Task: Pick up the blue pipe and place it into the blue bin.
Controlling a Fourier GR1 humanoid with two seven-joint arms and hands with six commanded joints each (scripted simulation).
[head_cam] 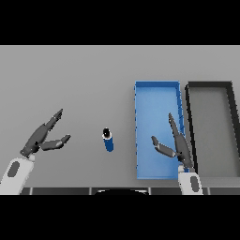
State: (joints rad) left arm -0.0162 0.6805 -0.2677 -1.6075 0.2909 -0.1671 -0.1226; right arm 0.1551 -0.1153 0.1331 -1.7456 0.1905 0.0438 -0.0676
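Note:
A short blue pipe (108, 140) with a dark open end stands on the grey table, just left of the blue bin (157, 90). My right hand (178, 149) hovers open over the bin's near right part, fingers straight, thumb pointing toward the pipe. It is well to the right of the pipe and holds nothing. My left hand (39, 139) is open at the left side of the table, far from the pipe, with fingers stretched up and right.
A dark grey bin (232, 96) sits directly right of the blue bin, the two sides almost touching. Open table spreads behind the pipe and between it and my left hand.

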